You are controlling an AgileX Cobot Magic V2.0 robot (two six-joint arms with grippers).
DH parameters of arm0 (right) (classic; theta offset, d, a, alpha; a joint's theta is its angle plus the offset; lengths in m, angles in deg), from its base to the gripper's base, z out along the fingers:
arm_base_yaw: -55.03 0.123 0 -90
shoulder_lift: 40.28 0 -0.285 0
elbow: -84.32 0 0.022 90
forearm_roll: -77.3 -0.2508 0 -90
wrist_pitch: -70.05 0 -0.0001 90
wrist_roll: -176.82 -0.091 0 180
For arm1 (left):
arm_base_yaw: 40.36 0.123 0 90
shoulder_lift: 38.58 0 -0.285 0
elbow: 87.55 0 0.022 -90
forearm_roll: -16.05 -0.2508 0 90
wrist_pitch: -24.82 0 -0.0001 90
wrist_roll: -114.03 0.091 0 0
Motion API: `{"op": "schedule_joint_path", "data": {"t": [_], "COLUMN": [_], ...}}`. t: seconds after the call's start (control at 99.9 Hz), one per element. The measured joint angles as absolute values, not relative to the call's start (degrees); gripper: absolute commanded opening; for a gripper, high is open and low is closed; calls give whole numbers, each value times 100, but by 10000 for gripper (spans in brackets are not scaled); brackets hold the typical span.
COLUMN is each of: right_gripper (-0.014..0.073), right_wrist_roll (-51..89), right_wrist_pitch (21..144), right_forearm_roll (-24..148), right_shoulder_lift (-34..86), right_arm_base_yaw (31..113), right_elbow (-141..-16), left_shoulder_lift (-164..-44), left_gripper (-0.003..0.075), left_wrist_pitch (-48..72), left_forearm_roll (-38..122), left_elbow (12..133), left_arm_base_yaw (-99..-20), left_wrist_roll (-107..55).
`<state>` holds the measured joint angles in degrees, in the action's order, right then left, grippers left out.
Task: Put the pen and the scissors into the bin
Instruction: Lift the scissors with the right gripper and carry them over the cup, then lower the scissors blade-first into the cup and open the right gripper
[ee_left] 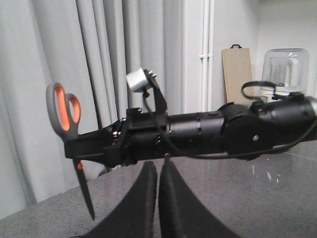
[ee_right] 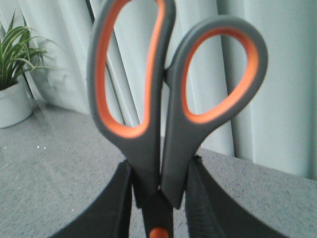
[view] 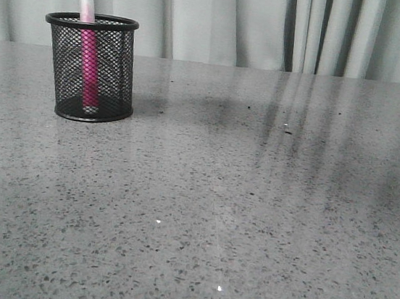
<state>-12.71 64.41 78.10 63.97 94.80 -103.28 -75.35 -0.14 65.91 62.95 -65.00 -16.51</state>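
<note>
The black wire-mesh bin [view: 90, 67] stands at the far left of the table in the front view. The magenta pen [view: 88, 63] stands upright inside it, its pale cap above the rim. Neither gripper shows in the front view. My right gripper [ee_right: 159, 196] is shut on the scissors [ee_right: 148, 89], gripping them just above the orange pivot, grey and orange handles up. The left wrist view shows my right arm [ee_left: 208, 131] holding the scissors [ee_left: 64, 116] high above the table, blades pointing down. My left gripper [ee_left: 158, 193] is shut and empty.
A grey speckled table [view: 235, 219] fills the front view, with pale curtains [view: 259, 22] behind. A potted plant [ee_right: 15, 74] stands at the table's edge. A wooden board [ee_left: 237, 74] and a glass jar [ee_left: 285, 69] stand behind my right arm.
</note>
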Motion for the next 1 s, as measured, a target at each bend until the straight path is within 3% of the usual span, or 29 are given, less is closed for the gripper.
{"op": "schedule_joint_path", "data": {"t": [0.16, 0.58, 0.67, 0.891, 1.001], "right_gripper": [-70, -55, 36, 417, 479], "right_wrist_roll": [-1267, -1256, -1256, -1256, -1256], "right_wrist_pitch": [5818, 5955, 6022, 6079, 6122], "right_forearm_roll": [7829, 7842, 7842, 7842, 7842], "right_shoulder_lift": [7068, 7703, 7732, 7796, 7800], "right_arm_base_yaw": [9480, 9589, 9612, 9617, 9617], "right_elbow": [-10328, -10309, -10309, -10309, -10309], "left_shoulder_lift": [-7535, -7535, -7535, -7535, -7535], "left_gripper": [-19, -19, -19, -19, -19], "left_wrist_pitch": [-76, -307, -307, -324, -333], "left_forearm_roll": [6591, 6474, 6474, 6474, 6474], "left_elbow": [6295, 6295, 6295, 6295, 6295], "left_arm_base_yaw": [-6500, -6500, -6500, -6500, -6500], "left_wrist_roll": [-1651, -1651, -1651, -1651, -1651]}}
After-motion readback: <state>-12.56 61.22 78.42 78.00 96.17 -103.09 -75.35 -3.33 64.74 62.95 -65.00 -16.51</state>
